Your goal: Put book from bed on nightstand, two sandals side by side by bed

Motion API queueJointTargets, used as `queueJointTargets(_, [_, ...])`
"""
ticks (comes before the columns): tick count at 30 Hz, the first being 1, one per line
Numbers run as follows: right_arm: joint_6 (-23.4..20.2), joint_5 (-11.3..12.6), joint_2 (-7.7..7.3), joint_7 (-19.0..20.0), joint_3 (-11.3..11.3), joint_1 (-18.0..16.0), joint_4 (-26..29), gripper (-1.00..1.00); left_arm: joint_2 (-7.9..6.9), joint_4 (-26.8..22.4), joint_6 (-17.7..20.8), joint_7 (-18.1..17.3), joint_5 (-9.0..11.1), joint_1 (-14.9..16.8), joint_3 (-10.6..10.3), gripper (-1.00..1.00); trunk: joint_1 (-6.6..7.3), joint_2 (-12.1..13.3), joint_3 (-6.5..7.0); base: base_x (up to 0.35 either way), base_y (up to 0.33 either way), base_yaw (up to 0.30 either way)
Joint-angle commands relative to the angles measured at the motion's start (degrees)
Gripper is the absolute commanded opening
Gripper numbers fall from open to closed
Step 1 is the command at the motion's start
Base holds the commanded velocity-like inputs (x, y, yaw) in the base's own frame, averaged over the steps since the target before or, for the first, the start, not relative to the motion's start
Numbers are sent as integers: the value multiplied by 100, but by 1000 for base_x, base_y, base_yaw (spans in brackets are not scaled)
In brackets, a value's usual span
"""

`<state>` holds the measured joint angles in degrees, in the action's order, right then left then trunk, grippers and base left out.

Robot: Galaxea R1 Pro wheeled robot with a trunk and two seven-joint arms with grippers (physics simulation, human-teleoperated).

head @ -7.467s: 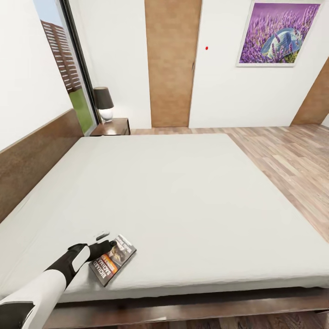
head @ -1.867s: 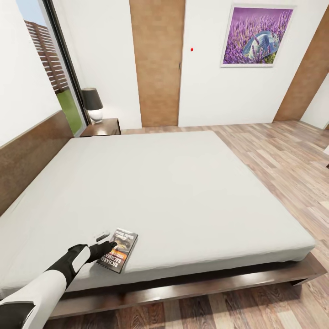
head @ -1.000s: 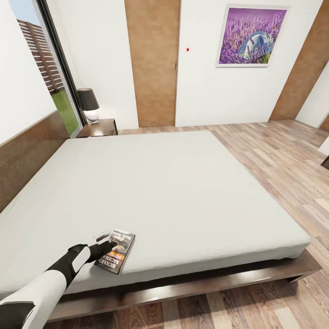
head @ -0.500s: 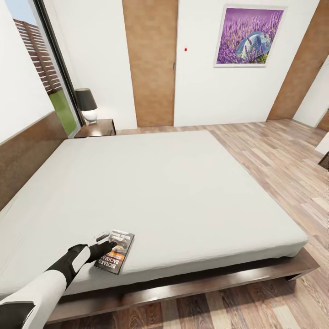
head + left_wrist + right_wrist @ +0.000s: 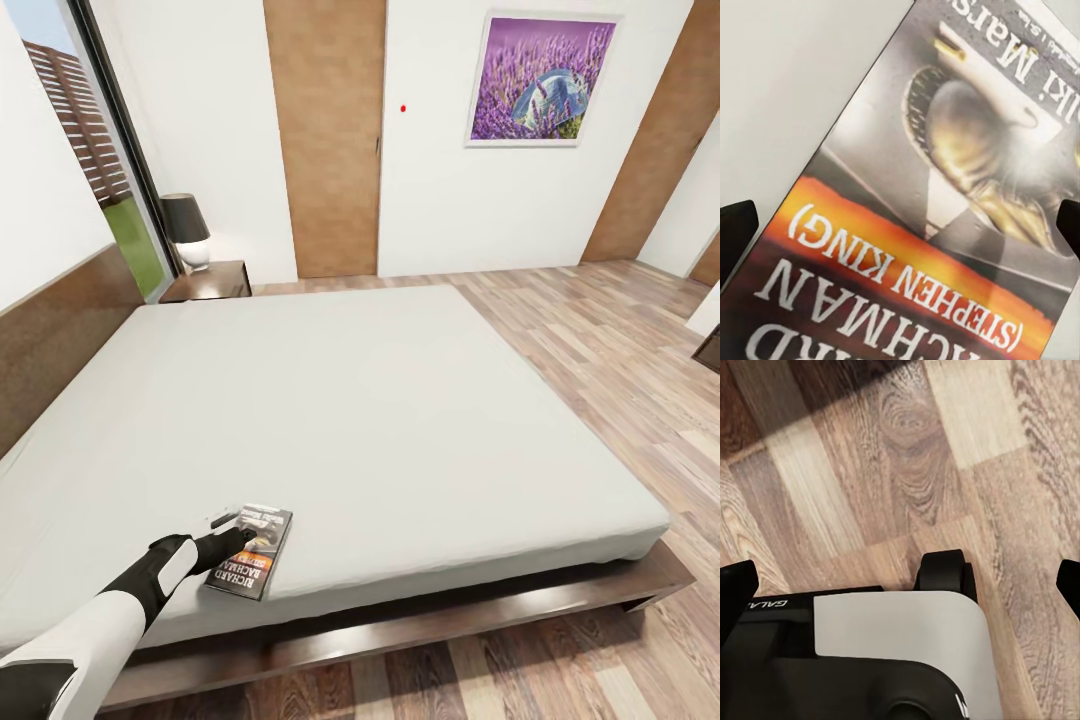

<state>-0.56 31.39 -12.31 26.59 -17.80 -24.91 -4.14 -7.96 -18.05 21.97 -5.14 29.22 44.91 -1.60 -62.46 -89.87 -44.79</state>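
**Book at the bed's near edge, left pincer over it**

Your left pincer (image 5: 243, 540) hangs spread wide over the book (image 5: 250, 550), which lies flat on the bed (image 5: 380, 420). Take one edge squarely before lifting toward the nightstand (image 5: 210, 281). The right pincer (image 5: 900, 577) is wide too, over floor. Since earlier, the view has swung; the book has slid slightly.

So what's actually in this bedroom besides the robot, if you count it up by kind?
bed: 1
book: 1
nightstand: 1
lamp: 1
framed picture: 1
Total: 5
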Motion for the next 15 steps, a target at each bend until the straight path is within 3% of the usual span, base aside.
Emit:
queueJointTargets(1, [-6, 61, 2, 35, -40, -8, -16, 100, -4, -5, 25, -5, 27, 1, -16, 100, 0, -2, -4, 0, 0, 0])
queueJointTargets(15, [-6, 57, 4, 32, -40, -6, -16, 100, -4, -5, 26, -5, 29, 1, -16, 100, 0, -2, -4, 0, 0, -64])
